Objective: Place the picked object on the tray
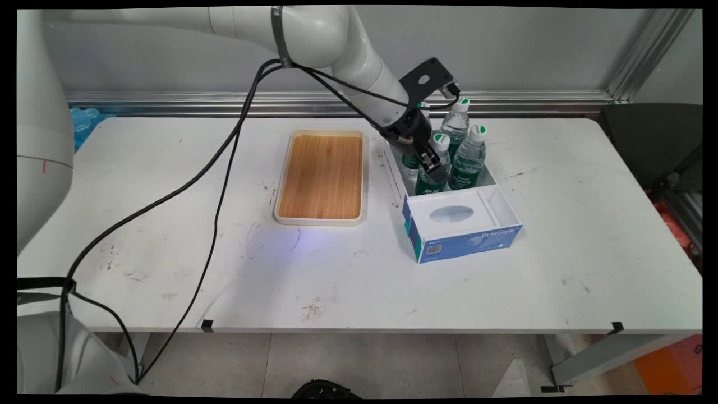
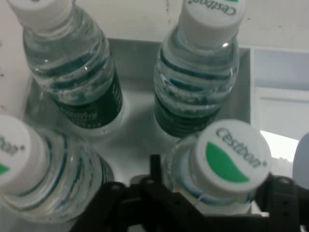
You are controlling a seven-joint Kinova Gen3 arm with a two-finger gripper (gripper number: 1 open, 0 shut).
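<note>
My gripper (image 1: 436, 167) reaches down into the far part of a white and blue box (image 1: 468, 240) that holds several clear water bottles with green labels and white caps. It is shut on the front-left bottle (image 1: 429, 184), just under its cap. In the hand view this bottle (image 2: 230, 157) stands between the black fingers (image 2: 155, 170), which press its sides. Three other bottles stand around it (image 2: 77, 82) (image 2: 200, 82) (image 2: 43, 179). In the main view, one bottle (image 1: 469, 160) stands at its right and another (image 1: 456, 120) behind.
A white tray with a wooden floor (image 1: 280, 216) lies left of the box. The box's near part has a white insert with an oval opening (image 1: 451, 214). Black cables (image 1: 219, 185) hang from the arm across the table's left half.
</note>
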